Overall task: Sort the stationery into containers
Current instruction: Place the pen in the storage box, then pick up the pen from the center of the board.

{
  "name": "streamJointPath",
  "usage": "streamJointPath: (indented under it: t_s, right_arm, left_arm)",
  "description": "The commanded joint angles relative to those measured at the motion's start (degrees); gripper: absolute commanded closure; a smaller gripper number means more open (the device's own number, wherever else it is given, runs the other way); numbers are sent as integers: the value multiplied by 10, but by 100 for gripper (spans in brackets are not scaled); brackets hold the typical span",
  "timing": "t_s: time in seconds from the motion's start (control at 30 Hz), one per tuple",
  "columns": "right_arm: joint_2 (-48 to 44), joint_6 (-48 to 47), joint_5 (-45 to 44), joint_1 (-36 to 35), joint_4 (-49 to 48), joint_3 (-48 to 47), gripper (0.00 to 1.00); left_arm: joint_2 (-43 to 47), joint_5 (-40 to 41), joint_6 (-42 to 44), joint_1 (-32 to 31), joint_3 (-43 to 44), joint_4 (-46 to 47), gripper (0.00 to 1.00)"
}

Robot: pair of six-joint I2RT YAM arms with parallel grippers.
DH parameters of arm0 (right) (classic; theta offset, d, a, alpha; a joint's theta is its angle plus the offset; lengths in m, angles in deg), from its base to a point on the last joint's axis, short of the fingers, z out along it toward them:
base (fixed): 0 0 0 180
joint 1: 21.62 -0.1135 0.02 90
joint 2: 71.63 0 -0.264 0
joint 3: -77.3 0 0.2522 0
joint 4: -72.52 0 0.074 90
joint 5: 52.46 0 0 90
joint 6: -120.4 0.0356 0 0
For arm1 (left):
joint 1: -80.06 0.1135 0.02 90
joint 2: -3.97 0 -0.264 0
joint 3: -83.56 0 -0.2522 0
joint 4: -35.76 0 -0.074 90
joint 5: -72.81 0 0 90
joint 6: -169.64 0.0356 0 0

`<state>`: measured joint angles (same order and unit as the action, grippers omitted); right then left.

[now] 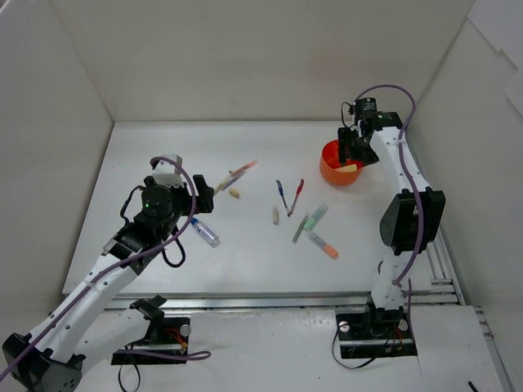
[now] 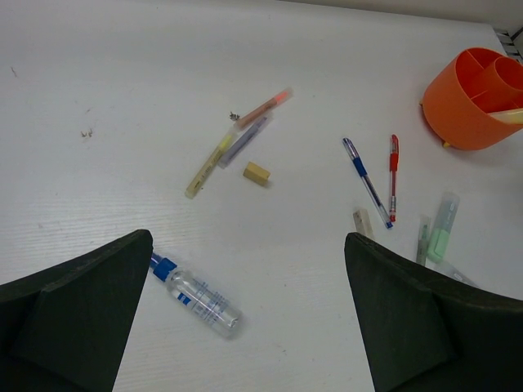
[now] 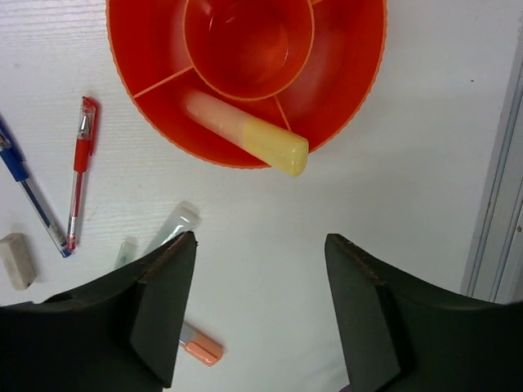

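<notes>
The round orange pot stands at the far right; a yellow highlighter lies in an outer compartment, its cap sticking out over the rim. My right gripper hovers over the pot, open and empty, as the right wrist view shows. My left gripper is open and empty above the table's left middle. A blue-capped clear tube lies just below it. A blue pen, a red pen, beige stubs, green highlighters and an orange highlighter lie mid-table.
A cluster of a yellow highlighter, an orange one and a greyish pen lies beside a beige stub. White walls enclose the table on three sides. A metal rail runs along the right edge.
</notes>
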<state>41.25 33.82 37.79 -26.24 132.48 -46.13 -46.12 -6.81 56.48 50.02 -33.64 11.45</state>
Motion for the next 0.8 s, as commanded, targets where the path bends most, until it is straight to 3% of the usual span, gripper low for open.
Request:
streamJointPath:
  t_s: [0.0, 0.03, 0.2, 0.3, 0.4, 0.57, 0.77]
  right_arm:
    - [-101, 0, -40, -21, -27, 37, 36]
    - [-134, 10, -48, -31, -33, 58, 3]
    - [-263, 88, -118, -122, -69, 269, 2]
    - [-379, 146, -95, -157, -88, 407, 2]
    - [-435, 157, -48, -179, -108, 514, 2]
    - [-435, 153, 39, -208, -173, 626, 2]
    - [-335, 155, 25, -233, -215, 624, 2]
  left_arm:
    - [12, 0, 1, -2, 4, 17, 1]
    - [14, -3, 1, -2, 3, 19, 1]
    - [18, -16, 4, -2, -12, 46, 1]
    - [11, -15, 14, -2, -6, 44, 1]
    - [9, -33, 25, -2, -5, 57, 1]
    - [6, -40, 25, -2, -14, 59, 1]
    - [16, -42, 22, -2, -19, 51, 1]
